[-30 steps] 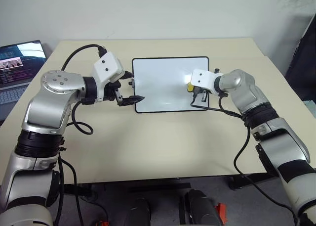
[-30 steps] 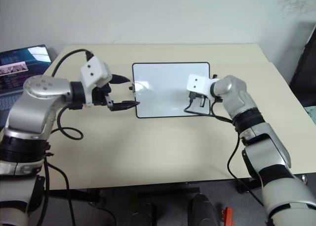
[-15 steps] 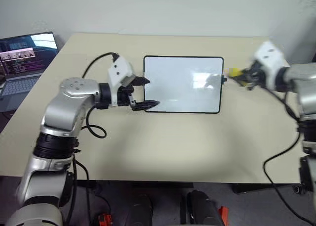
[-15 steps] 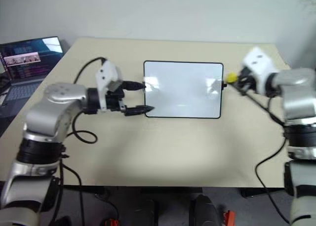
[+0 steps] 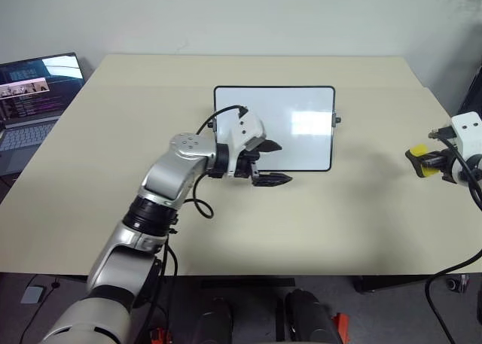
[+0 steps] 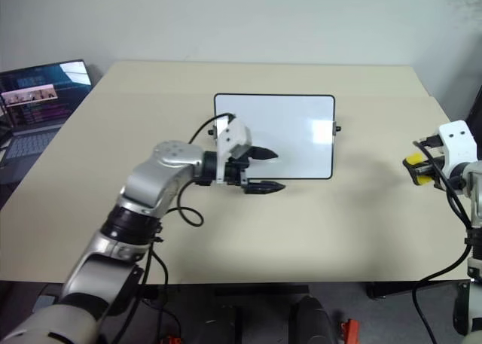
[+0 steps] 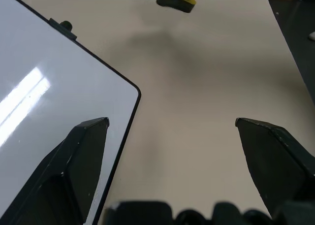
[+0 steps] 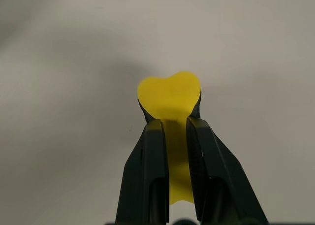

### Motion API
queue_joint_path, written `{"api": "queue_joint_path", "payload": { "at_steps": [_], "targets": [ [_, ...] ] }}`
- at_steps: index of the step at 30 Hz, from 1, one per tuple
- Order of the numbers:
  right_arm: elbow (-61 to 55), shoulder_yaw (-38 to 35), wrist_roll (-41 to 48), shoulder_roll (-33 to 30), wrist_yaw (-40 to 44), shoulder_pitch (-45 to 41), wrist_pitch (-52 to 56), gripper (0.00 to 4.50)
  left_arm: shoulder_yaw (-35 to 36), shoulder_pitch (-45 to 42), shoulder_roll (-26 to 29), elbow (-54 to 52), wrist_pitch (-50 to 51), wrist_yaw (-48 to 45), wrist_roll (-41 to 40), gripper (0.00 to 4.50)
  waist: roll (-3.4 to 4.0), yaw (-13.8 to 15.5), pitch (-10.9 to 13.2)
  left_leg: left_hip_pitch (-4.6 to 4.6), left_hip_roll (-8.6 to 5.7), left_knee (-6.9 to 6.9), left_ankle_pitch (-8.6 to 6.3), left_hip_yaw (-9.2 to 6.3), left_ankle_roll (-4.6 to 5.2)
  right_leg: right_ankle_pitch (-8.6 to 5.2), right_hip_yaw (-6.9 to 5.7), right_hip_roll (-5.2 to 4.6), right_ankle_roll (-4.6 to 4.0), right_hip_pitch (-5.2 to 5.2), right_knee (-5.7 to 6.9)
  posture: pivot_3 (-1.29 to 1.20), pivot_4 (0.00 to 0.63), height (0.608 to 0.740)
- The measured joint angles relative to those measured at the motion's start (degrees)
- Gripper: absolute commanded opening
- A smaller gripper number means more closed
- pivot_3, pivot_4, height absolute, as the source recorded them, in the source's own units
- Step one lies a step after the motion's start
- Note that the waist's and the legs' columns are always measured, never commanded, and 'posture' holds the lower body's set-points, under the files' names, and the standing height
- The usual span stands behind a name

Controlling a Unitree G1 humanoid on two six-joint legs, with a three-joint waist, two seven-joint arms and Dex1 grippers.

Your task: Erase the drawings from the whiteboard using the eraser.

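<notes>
Swung off the whiteboard (image 5: 294, 122), the right tool (image 5: 419, 162) pinches the eraser (image 5: 420, 151) over bare counter (image 5: 339, 216) at 3 o'clock. Left tool (image 5: 269, 163), spread, straddles the board's 6 o'clock edge.

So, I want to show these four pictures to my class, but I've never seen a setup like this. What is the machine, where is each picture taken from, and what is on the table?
It is a two-armed humanoid robot. Two pictures come from cameras in its head, looking down over a beige table. The other two come from cameras on each wrist, looking along the black fingers. On the table lies a whiteboard, its surface blank. A laptop sits off to the left. The left gripper is open at the board's near edge, holding nothing. The right gripper is off to the right, shut on a yellow eraser.
</notes>
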Motion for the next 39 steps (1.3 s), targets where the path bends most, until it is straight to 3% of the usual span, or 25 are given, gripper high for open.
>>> {"api": "queue_joint_path", "payload": {
  "at_steps": [16,29,35,39],
  "targets": [
    [12.03,1.84,2.45,-1.49,-3.59,-1.33,-2.69,0.21,-0.68,0.17,-1.40,-0.98,0.87,0.54,0.25,4.50,0.02,-0.01,0.00,0.01,0.00,0.00,0.00,0.00,0.00,0.00,0.00,0.00,0.00,0.00,0.00,0.00,0.150,0.740],
    [15.62,3.85,2.98,-3.24,-3.44,-2.94,-4.01,4.39,0.98,1.16,-0.09,-2.31,1.99,0.66,-0.73,4.50,0.03,-0.05,-0.01,0.02,0.01,0.00,0.00,0.01,-0.01,-0.03,0.01,0.00,0.04,0.01,0.00,0.00,0.150,0.740],
    [15.25,3.83,4.49,-4.33,-3.31,-4.66,-4.04,4.47,2.05,1.18,0.89,-2.32,2.21,0.87,-1.14,4.50,0.03,-0.04,0.00,0.02,0.01,0.00,0.00,0.00,-0.01,-0.02,0.00,0.00,0.04,0.01,-0.02,0.00,0.150,0.740],
    [10.14,1.28,7.57,-1.43,-3.85,-7.03,-7.51,4.47,8.05,1.98,2.38,-2.21,1.83,4.43,-1.71,4.50,0.05,-0.99,0.00,0.07,0.04,-0.01,0.00,0.01,-0.01,-0.14,0.01,0.02,0.23,0.01,-0.01,0.00,0.150,0.740]
  ]
}}
